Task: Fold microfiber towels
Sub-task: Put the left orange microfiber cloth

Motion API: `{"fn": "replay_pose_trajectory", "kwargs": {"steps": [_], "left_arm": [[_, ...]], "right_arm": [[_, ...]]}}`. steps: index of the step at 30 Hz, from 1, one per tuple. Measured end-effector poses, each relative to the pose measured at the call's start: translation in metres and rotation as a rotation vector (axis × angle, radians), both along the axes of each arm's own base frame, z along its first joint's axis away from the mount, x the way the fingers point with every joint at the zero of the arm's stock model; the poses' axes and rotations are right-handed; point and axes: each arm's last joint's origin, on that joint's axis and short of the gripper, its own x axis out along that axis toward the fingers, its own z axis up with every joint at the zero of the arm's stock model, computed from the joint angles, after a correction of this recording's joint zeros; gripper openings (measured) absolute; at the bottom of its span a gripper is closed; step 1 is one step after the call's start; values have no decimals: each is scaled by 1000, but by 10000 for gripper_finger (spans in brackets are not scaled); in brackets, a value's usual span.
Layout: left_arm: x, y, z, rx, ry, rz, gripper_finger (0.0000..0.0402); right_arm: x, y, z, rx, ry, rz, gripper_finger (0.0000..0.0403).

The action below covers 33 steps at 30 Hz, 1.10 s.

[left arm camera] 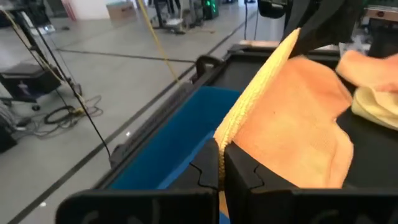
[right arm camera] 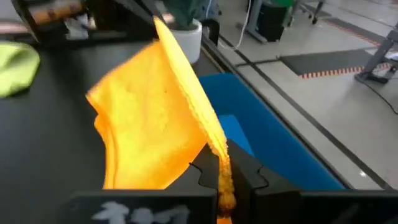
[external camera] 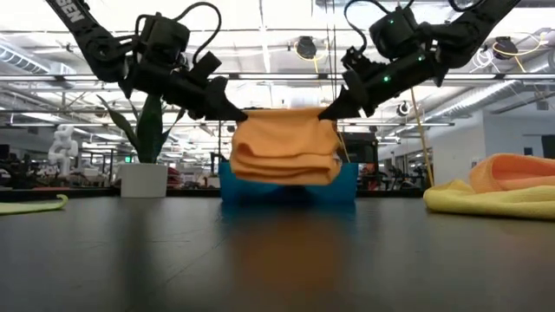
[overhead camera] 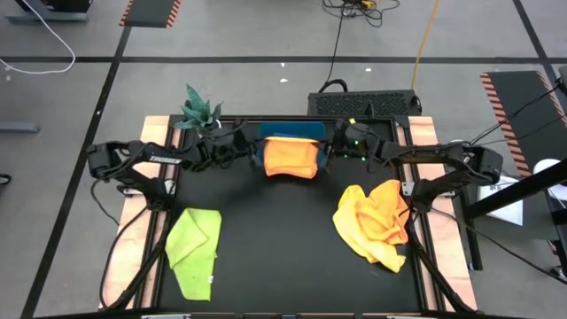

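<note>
Bright, even light from ceiling strip fixtures [external camera: 260,39]; low view is backlit, arms dark against the ceiling. Matte black tabletop [overhead camera: 283,239] shows faint sheen, soft shadows only. Wrist views: near claw fingers blurred, background soft. Straight lines bow slightly at the frame edges.

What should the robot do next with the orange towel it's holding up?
Probably carry it a little farther back and lower it into the blue tray. Both claws, left and right, are shut on the folded orange towel, which hangs in the air just in front of the tray.
</note>
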Motion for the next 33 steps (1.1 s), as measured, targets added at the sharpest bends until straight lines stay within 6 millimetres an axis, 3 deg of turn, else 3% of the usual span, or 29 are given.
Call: {"fn": "replay_pose_trajectory", "kwargs": {"steps": [4, 10, 18, 23, 29, 33], "left_arm": [[-1, 15, 4, 40, 11, 7, 3], [19, 51, -16, -42, 117, 31, 3], [40, 68, -49, -109, 300, 92, 10], [40, 69, -53, -130, 345, 111, 9], [40, 68, -52, -139, 337, 59, 63], [38, 65, -38, -125, 299, 61, 117]], "right_arm": [[-1, -16, -6, 1, -17, 10, 0], [6, -42, -31, 35, 84, -45, 0], [7, -62, -66, 69, 144, -77, 2], [7, -66, -74, 85, 140, -19, 5], [6, -65, -70, 99, 132, -11, 59], [4, -62, -57, 90, 103, -19, 113]]}}
